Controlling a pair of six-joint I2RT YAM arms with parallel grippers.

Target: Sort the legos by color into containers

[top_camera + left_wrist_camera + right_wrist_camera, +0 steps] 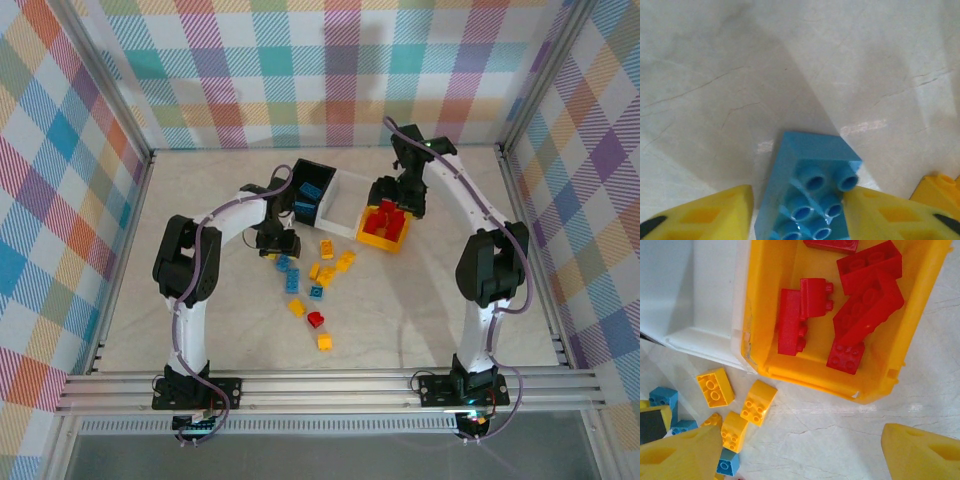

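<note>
My left gripper (800,200) is closing on a blue lego (810,155), studs facing the camera, low over the table; its right finger (890,215) presses the brick's side and the left one is just short of it. From above, that gripper (275,243) sits in front of the black container (300,172), which holds blue legos (308,193). My right gripper (800,455) stands open with nothing in it, over the yellow-orange container (770,315), which holds several red legos (860,310). The white container (345,205) sits between the two.
Loose legos lie in the middle of the table: yellow ones (327,249) (324,341), blue ones (292,272) and a red one (316,320). Yellow bricks (758,402) and a blue brick (727,462) lie left of the right gripper. Frame posts edge the table.
</note>
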